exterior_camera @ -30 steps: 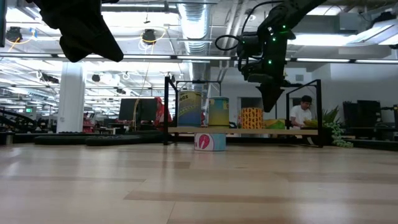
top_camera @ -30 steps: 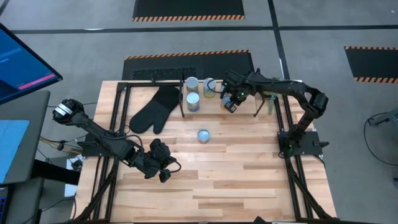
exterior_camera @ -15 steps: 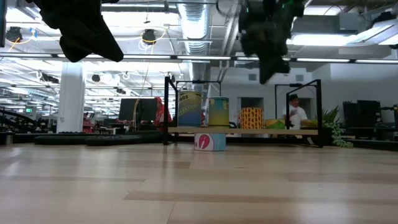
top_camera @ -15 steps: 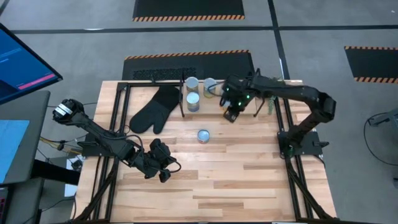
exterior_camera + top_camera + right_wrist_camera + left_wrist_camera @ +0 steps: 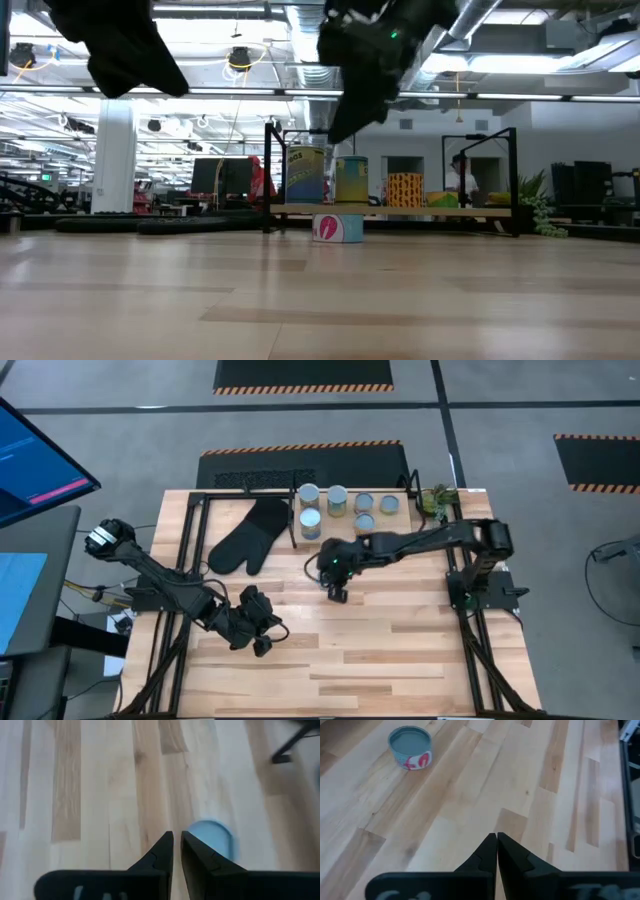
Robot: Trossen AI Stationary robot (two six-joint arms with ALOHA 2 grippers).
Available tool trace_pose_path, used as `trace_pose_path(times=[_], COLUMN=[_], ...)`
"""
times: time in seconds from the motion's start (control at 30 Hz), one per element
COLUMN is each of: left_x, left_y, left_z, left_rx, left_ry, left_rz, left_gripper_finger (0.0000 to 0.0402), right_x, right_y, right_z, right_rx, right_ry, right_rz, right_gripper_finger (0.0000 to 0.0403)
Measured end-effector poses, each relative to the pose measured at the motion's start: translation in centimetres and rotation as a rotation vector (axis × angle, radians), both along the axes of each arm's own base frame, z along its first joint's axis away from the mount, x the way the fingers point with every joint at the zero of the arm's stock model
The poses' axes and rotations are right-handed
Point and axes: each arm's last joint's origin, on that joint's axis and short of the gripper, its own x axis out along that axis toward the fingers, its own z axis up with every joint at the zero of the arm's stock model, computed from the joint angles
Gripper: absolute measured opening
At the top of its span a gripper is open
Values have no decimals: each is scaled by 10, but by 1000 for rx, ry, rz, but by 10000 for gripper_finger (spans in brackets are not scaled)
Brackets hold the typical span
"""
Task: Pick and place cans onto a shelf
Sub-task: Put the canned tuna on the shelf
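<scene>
Several cans (image 5: 364, 504) stand on the shelf (image 5: 385, 532) at the table's far side; the low view shows them on its board (image 5: 440, 211). One short can with a bluish-grey top (image 5: 410, 747) stands on the tabletop in front of the shelf (image 5: 339, 228). My right gripper (image 5: 336, 592) hovers above this can with its fingers slightly open, and hides it in the high view; the right wrist view shows the can's top (image 5: 214, 836) just beyond the fingertips (image 5: 176, 842). My left gripper (image 5: 256, 635) is shut and empty near the table's front left.
A black oven mitt (image 5: 250, 535) lies left of the shelf. A small green plant (image 5: 436, 500) stands at the shelf's right end. Bare planks stretch between the loose can and the table's near edge.
My right gripper has left the shelf's right part and gone toward the table's near-left, ending above the loose can in front of the shelf. The cans on the shelf, covered by the arm before, now show.
</scene>
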Motion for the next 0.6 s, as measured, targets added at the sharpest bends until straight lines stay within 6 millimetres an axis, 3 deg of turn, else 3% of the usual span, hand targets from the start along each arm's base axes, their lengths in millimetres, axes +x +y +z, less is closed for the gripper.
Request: trace_pose_path(times=[0.2, 0.37, 0.6], left_x=[-10, -13, -14], left_y=[-11, -15, -15], left_z=[-2, -2, -2], left_rx=[-13, -6, -1], left_ry=[23, 20, 20], left_rz=[-21, -19, -16], left_gripper_finger=[0, 0, 0], right_x=[12, 15, 14], right_y=[-1, -2, -3], right_z=[-27, -29, -30], right_rx=[40, 95, 107], right_ry=[43, 35, 40], right_rz=[-55, -18, -4], right_gripper_finger=[60, 75, 131])
